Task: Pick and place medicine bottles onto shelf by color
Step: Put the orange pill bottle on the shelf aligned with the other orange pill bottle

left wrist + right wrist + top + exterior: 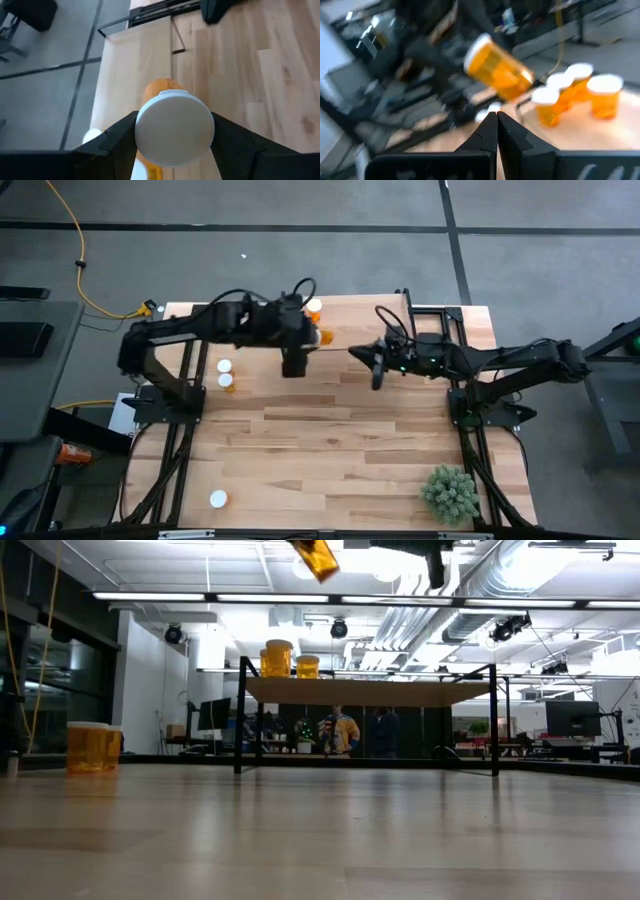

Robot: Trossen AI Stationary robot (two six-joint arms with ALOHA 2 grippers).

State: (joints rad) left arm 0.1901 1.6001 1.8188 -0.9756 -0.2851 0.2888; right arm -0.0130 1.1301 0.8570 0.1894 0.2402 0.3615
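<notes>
While the left gripper (172, 142) pinches a white-capped orange medicine bottle (174, 127) between its two dark fingers (117, 137), it hangs above the wood tabletop (340, 450), close to the shelf's left end. In the left wrist view the bottle's round cap faces the camera, the orange body pointing away beyond it toward the pale shelf board (135, 65). In the low view the same bottle (317, 557) is tilted and high in the air, above the level of the shelf (370, 692).

Just beyond that gripper, four more bottles (278, 658) stand upright on the shelf near its left end, side by side. To the gripper's outer side, a pair of bottles (225, 373) stands on the tabletop beside the left arm, and a single bottle (218, 499) sits well apart near the table's front left edge.

Across from it, the right gripper (376, 365) hovers over the table with its fingers (487, 131) pressed together, holding nothing. A green bushy plant (450, 492) stands at the front right corner.
</notes>
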